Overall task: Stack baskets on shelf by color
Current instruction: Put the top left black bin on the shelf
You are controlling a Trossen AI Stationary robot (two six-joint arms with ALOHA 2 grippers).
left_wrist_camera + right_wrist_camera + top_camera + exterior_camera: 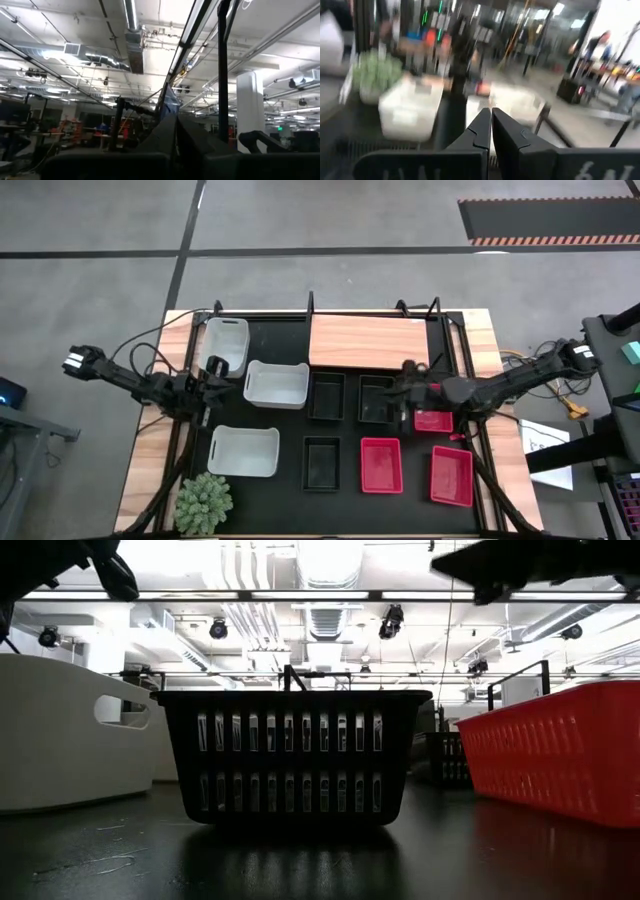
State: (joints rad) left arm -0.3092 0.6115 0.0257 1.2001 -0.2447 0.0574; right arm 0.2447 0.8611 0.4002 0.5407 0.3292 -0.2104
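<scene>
Nine baskets are spread over the counter (150, 470) in front of the bare shelf (368, 340): three white baskets (275, 383) at left, three black baskets (327, 397) in the middle, three red baskets (381, 464) at right. The left gripper (215, 368) and the right gripper (408, 370) are pressed together, holding nothing.

Shelf (365, 340) lies behind my baskets (323, 396) on the tabletop (150, 465); plant (204, 502) sits at my front left corner.
</scene>
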